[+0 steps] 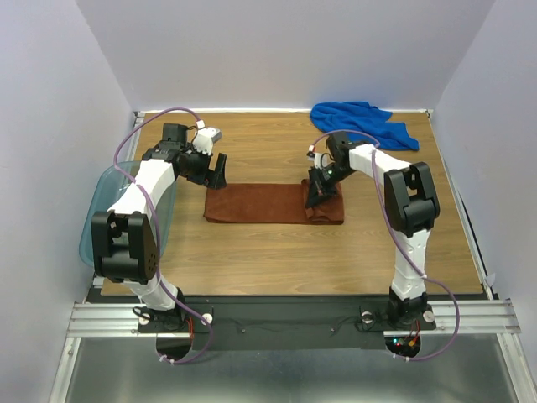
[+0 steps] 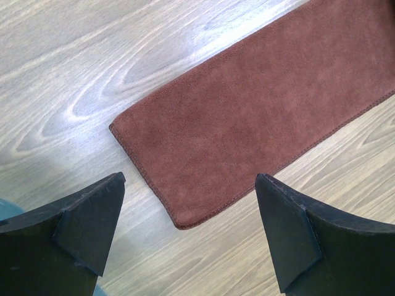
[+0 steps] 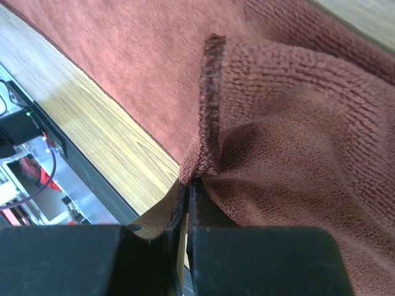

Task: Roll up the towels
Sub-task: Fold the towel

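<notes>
The rust-brown towel (image 1: 260, 203) lies folded in a long strip across the middle of the table, its right end bunched up. My right gripper (image 1: 320, 189) is shut on that right end, and the pinched brown cloth (image 3: 271, 123) folds over the closed fingertips. My left gripper (image 1: 216, 173) is open and empty, hovering just above the strip's left end (image 2: 247, 117), with its fingers (image 2: 92, 216) over the bare wood on either side of the corner. The royal blue towel (image 1: 361, 120) lies crumpled at the back right.
A translucent teal bin (image 1: 101, 218) hangs off the table's left edge beside the left arm. The table's front edge and the black mounting rail (image 3: 37, 142) show in the right wrist view.
</notes>
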Available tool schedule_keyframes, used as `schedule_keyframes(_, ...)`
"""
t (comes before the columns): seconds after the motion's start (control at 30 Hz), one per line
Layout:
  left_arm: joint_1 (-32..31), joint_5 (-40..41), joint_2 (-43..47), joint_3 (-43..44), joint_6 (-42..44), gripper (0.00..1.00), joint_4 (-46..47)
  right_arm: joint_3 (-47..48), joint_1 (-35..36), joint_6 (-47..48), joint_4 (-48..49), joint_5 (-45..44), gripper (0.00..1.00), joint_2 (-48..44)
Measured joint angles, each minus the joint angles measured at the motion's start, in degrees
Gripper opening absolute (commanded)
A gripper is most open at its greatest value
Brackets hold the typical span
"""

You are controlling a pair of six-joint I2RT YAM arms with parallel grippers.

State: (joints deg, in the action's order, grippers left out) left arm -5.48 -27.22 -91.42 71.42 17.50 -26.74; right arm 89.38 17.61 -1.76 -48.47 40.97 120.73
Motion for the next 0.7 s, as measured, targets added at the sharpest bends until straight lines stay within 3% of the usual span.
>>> schedule_keyframes(0.5,0.72,0.00,-0.76,0.00,0.02,0.99,0.00,1.33,1.99,-1.33,1.05,0.13,0.01,2.62)
schedule_keyframes(0.67,0.72,0.00,-1.22,0.00,0.02,0.99,0.02,1.33,2.05,-1.70,1.16,0.83,0.43,3.56)
schedule_keyframes(0.7,0.72,0.00,-1.31,0.00,0.02,0.99,0.02,1.33,2.03,-1.64,1.14,1.60,0.46,3.61)
